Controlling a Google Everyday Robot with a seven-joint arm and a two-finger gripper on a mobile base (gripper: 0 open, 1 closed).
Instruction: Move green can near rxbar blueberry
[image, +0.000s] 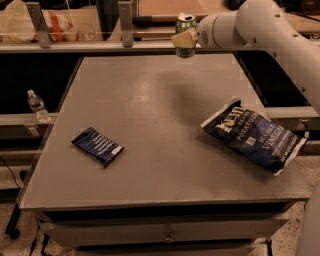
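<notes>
Across the middle of the view, one grey table (165, 170) is taking up most of the space, and three things are sharing it or the air above it.

One white arm (272, 27) is reaching in from the right side, bending over the table's far right corner.

One chip bag (255, 137), dark blue and white, is lying flat near the right edge, tilted with its top toward the centre. White words on it are reading "POTATO" and "VINEGAR"; the larger brand lettering at its top is creased and cannot be read for certain.

One bar (97, 146), the dark blue flat wrapper, is lying on the near left part of the table, turned at an angle, well apart from the bag. Lines of white text and a white corner patch are showing on it, too small to read.

One gripper (185, 42) is hanging at the arm's end above the middle of the far edge. Its pale fingers (183, 39) are clamping the sides of one can (186, 22), which is standing upright in the grasp, lifted clear of the table, its silver top showing above the fingers. The can is far from the bar, across the table from it. Markings on its green side cannot be read.

One bottle (36, 104), clear plastic, is standing upright off the table, on a ledge beyond the left edge.
</notes>
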